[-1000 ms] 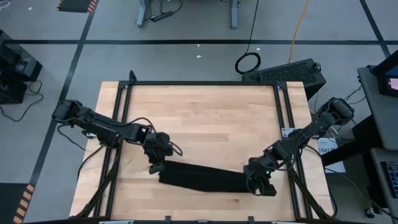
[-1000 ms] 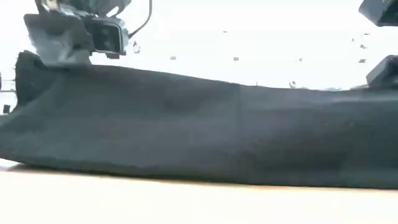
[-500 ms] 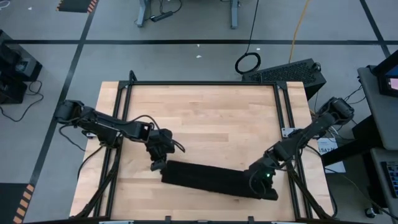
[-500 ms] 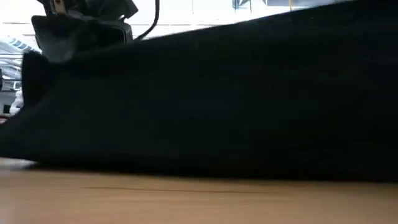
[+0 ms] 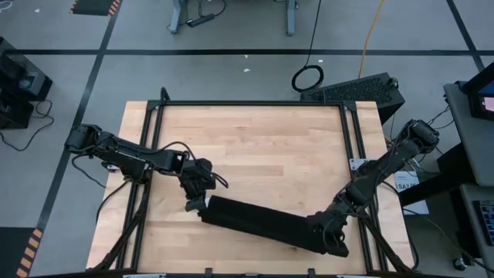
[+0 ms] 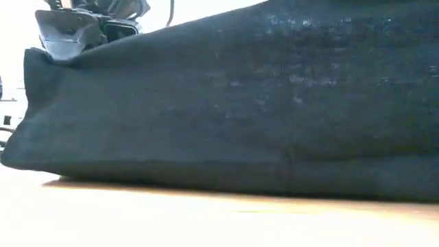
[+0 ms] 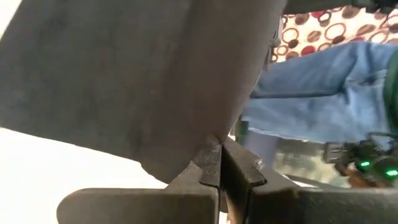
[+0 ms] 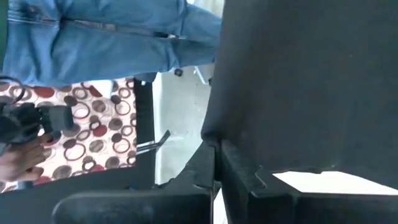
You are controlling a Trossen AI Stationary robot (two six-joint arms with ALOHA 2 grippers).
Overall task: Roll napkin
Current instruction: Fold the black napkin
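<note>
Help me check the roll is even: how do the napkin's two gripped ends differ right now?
The napkin hangs as a long dark sheet, slanted across the table. The end in the left gripper sits farther from the table's front edge; the end in the right gripper sits nearer it, by the front right corner. Both ends are pinched: each wrist view shows the fingers closed on the cloth's edge.

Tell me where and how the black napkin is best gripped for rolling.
Grip the napkin at its two short ends, coming from above. It hangs as a broad sheet, and the left tool and right tool pinch there already.
</note>
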